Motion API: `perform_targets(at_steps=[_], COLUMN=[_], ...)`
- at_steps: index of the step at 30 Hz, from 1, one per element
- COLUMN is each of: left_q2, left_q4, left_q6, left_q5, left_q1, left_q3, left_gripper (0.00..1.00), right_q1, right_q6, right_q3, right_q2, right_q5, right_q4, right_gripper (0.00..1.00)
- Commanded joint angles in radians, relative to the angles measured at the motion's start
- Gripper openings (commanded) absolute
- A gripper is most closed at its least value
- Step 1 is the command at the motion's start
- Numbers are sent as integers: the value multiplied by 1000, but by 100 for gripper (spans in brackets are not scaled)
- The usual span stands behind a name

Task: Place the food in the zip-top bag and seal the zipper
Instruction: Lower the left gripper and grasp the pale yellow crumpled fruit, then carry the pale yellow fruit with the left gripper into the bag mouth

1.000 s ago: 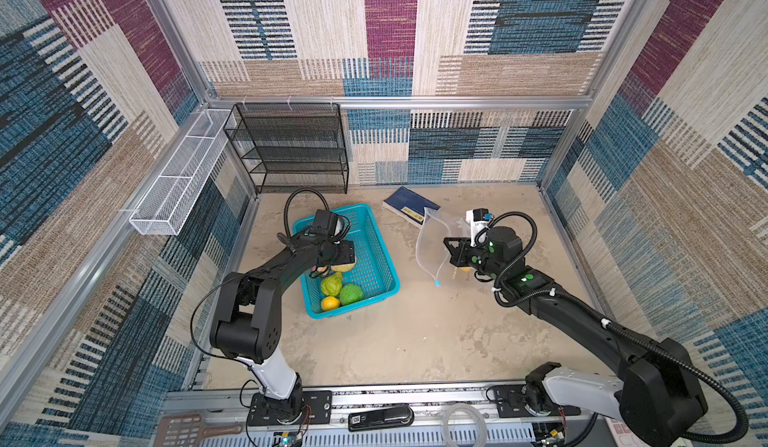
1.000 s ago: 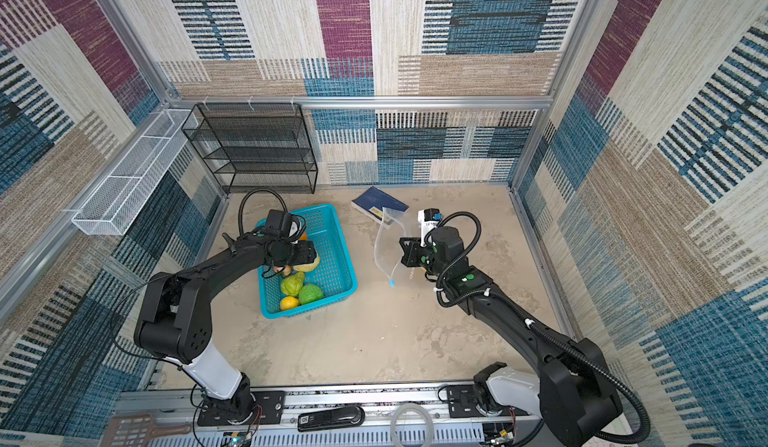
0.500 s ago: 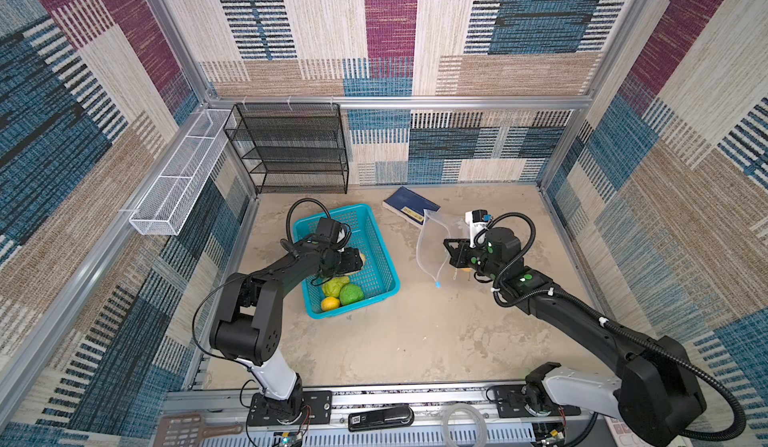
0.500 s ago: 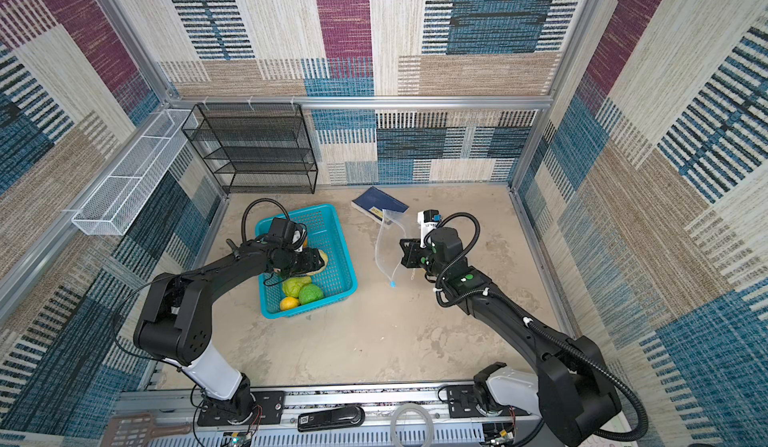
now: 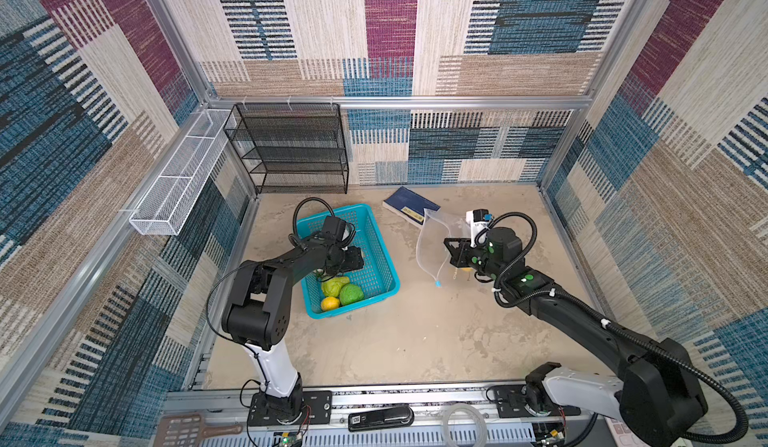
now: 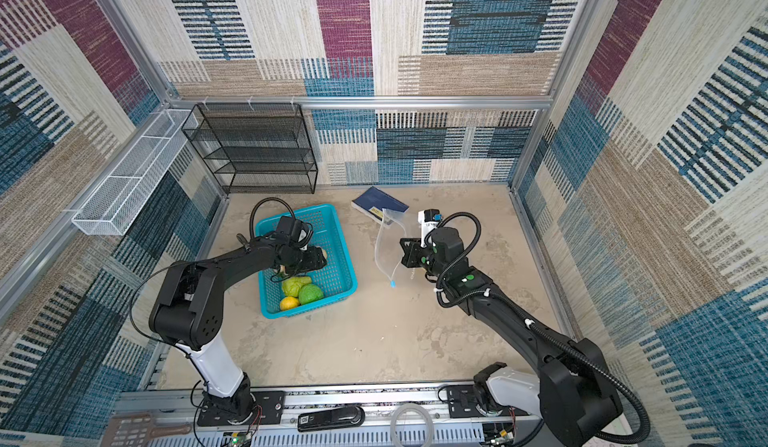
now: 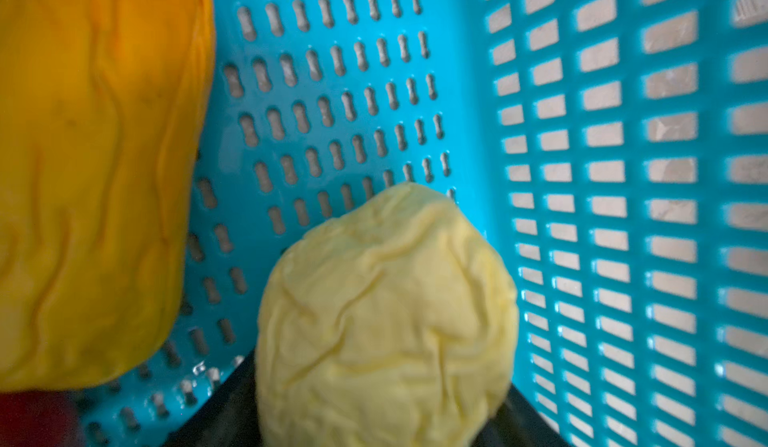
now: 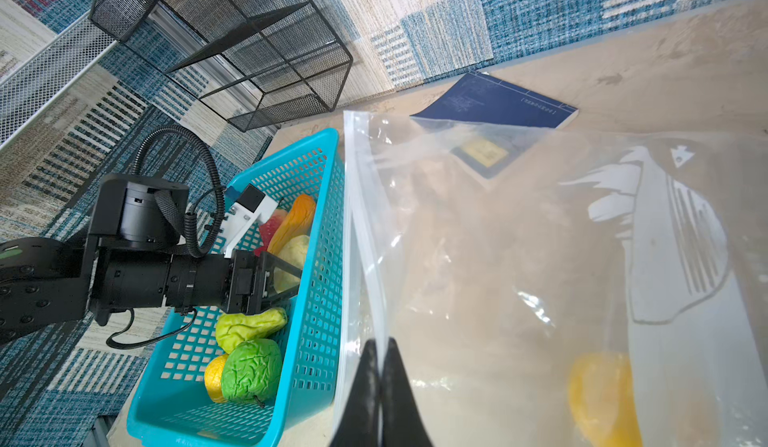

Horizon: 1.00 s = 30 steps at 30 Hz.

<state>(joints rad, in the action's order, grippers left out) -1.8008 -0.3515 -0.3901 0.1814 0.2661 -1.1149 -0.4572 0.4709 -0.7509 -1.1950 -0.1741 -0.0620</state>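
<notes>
at the left of both top views, the left gripper is down inside the teal basket. over the last second it has slid a little rightward along the basket and its jaws have drawn closer. they now stand either side of a pale yellow cabbage-like ball; whether they already press it i cannot tell. beside that ball in the left wrist view lies a long orange piece. at the basket's lower end sit a yellow-green pear, a green cabbage-like ball and a lemon. right of the basket and apart from it, the zip-top bag hangs upright with its mouth toward the basket, where it was before. its zipper is unsealed and the blue slider dangles at the bottom. farther right, the right gripper is pinched together on the bag's mouth edge, holding it up. a yellow piece shows through the plastic low down, seemingly already inside. i judge a pick is just starting, so most food has yet to move and sealing is far off.
</notes>
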Motion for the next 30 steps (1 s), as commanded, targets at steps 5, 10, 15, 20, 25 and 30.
perform_targets(at_steps=[5,10,15,20,25,30], left_q2=[1,37,93,189,293,354], left_q4=[7,6,3,-4,14,94], left_q6=[27,25,23,7,7,-37], left_q5=[-30,-36,-40,-2,91,195], left_q1=[8,21,34,59,133,240], left_q3=[-8,-2,-4,-8,-16,-11], left_gripper=[51,47,40,40,40,41], right_q1=[0,0,-1,0,0,0], right_q6=[0,0,0,-1,0,0], right_q3=[-10,-11,-8,-5,-1,5], right_q2=[2,5,6,8,6,2], right_q5=[8,6,3,6,3,-8], right_q4=[-13,-16,-19,-22,-31,-42], right_gripper=[0,0,0,0,0,0])
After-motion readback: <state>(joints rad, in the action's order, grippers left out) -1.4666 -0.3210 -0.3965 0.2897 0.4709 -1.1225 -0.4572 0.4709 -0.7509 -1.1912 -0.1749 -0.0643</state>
